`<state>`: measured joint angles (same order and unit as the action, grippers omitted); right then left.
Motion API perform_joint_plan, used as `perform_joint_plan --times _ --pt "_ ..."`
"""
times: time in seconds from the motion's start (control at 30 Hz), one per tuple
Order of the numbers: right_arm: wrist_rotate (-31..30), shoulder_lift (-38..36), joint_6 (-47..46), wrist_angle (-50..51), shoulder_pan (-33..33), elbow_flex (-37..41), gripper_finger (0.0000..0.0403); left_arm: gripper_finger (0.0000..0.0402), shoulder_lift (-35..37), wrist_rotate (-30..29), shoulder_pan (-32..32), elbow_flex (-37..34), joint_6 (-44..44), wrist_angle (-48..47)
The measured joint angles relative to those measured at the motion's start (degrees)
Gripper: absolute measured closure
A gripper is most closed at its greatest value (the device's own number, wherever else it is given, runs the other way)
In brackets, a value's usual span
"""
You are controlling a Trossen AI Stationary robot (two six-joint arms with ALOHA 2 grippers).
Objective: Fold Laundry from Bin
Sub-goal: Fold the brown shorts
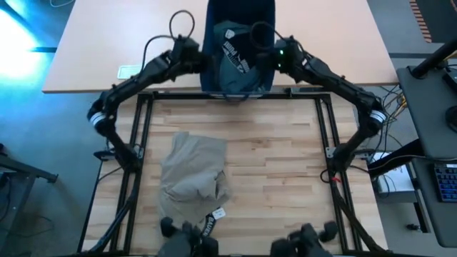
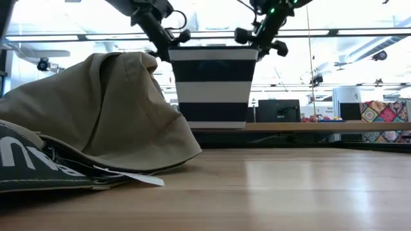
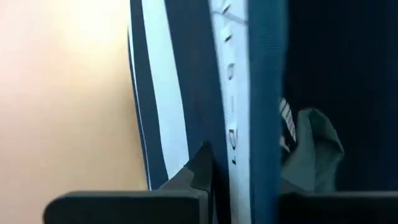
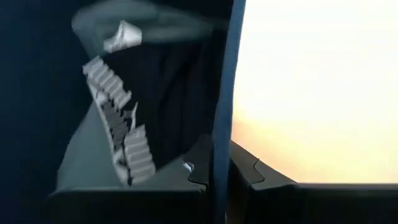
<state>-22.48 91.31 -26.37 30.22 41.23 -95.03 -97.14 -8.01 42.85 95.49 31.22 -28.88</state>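
The bin (image 1: 239, 36), navy with white stripes (image 2: 213, 90), stands upright at the table's far edge. It holds laundry: a navy piece with white lettering (image 1: 235, 56) and grey-green cloth (image 4: 87, 155). My left gripper (image 1: 203, 63) is shut on the bin's left wall. My right gripper (image 1: 275, 57) is shut on its right wall. A beige garment (image 1: 194, 168) lies crumpled on the wooden table, left of the middle. Whether the bin's base rests on the desk behind does not show. My left gripper (image 3: 239, 168) pinches the top edge of the bin's left wall (image 3: 249, 112), one finger (image 3: 199, 171) outside it and one inside. It slants down from the table's left. My right gripper (image 4: 221, 163) pinches the top edge of the bin's right wall (image 4: 224, 93). One finger (image 4: 249, 168) is outside and one finger (image 4: 199, 162) inside. It slants down from the right.
A black metal frame (image 1: 235, 95) edges the wooden table. A small white flat device (image 1: 130, 71) lies on the peach desk (image 1: 107, 43) behind. Dark cloth with white lettering (image 2: 26, 163) lies under the beige garment's near edge. Bare wood (image 1: 285, 171) lies to the right.
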Motion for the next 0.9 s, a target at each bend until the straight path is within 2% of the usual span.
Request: perform_joint_plan --times 0.17,0.37,0.53,0.67,0.77,0.83,0.9 --pt "0.9 6.5 4.2 0.4 2.3 -7.7 0.0366 0.0346 -5.4 -0.2 3.6 9.9 -5.8 -6.8" --pt "1.3 11.2 10.5 4.1 2.8 -17.9 0.0270 0.0249 -6.8 -0.9 6.0 19.2 -12.3 -11.6" --pt "-5.3 9.2 14.9 2.9 1.0 -21.3 0.0199 0.0179 -6.3 -1.1 5.3 24.6 -16.5 -18.5" --pt "-6.9 6.4 16.0 2.1 -0.9 -19.7 0.0170 0.0143 -5.3 -1.5 1.4 26.7 -17.9 -24.6" --pt "-7.1 2.8 19.7 1.3 -4.2 -16.8 0.0161 0.0129 -2.2 -2.1 -3.7 26.1 -17.9 -26.1" --pt "-7.1 -1.1 22.5 -1.1 -7.7 -13.7 0.0160 0.0127 0.4 -5.1 -9.1 25.9 -18.6 -26.1" --pt "-7.1 -5.6 25.2 -3.9 -12.0 -9.5 0.0163 0.0126 2.8 -11.1 -15.4 25.9 -20.3 -26.9"
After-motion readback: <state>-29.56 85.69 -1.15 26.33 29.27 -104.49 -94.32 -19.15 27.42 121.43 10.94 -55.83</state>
